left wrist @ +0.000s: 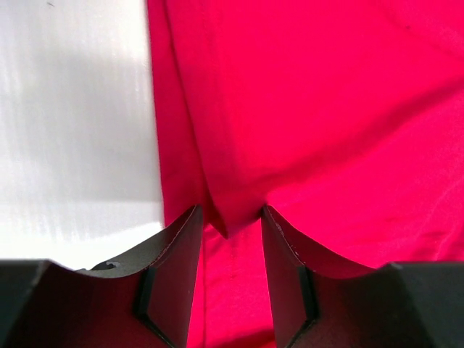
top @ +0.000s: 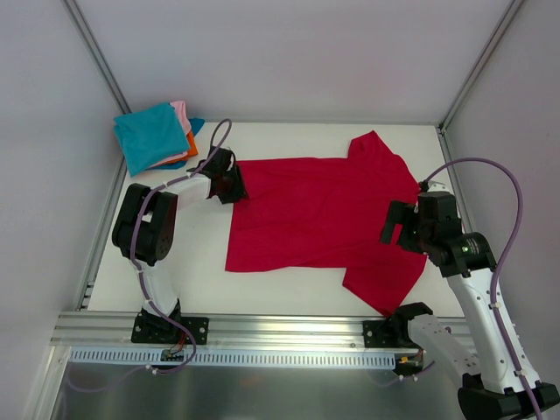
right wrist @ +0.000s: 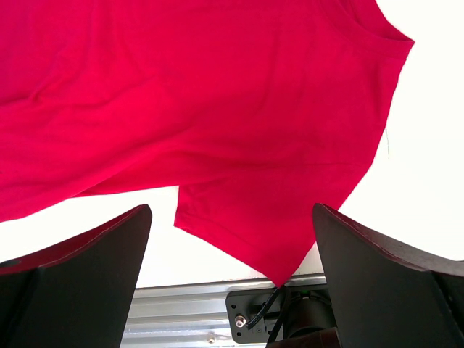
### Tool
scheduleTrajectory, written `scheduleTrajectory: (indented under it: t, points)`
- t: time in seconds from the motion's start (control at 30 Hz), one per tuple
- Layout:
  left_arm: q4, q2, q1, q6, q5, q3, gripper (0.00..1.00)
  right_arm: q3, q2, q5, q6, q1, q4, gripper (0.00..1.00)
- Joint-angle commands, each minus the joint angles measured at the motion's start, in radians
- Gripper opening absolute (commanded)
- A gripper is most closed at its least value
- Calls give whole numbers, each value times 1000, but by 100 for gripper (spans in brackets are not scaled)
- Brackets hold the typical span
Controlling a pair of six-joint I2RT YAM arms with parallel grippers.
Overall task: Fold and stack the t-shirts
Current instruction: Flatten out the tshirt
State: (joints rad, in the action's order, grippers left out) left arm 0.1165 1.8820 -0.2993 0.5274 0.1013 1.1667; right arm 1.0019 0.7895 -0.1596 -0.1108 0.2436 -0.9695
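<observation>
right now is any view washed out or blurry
Left wrist view: the white table is blown out, and the large bright red cloth t-shirt is oversaturated, its folds soft. Right wrist view: the same glare on the table. Top view: even light, sharp.

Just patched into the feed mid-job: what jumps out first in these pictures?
The big red t-shirt spread flat across the middle of the white table grabs the eye first. The left gripper is at its far-left hem with a ridge of cloth between its fingers, while the right gripper hangs wide open over the near sleeve. A folded stack topped with teal sits in the far-left corner.
</observation>
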Motion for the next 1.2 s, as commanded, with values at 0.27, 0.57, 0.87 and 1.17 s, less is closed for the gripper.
scheduleTrajectory:
  t: [0.27,0.57,0.87,1.17]
  points:
    - [-37,-30,9,-18,-17,28,38,-5,11,2,11,-3,17,100]
    - [-54,-27,11,0,5,30,38,-11,20,9,8,-3,22,100]
    - [-75,-29,12,34,43,33,35,-23,27,8,7,-1,28,100]
    - [-81,-32,14,39,46,34,3,-36,39,8,10,-1,37,100]
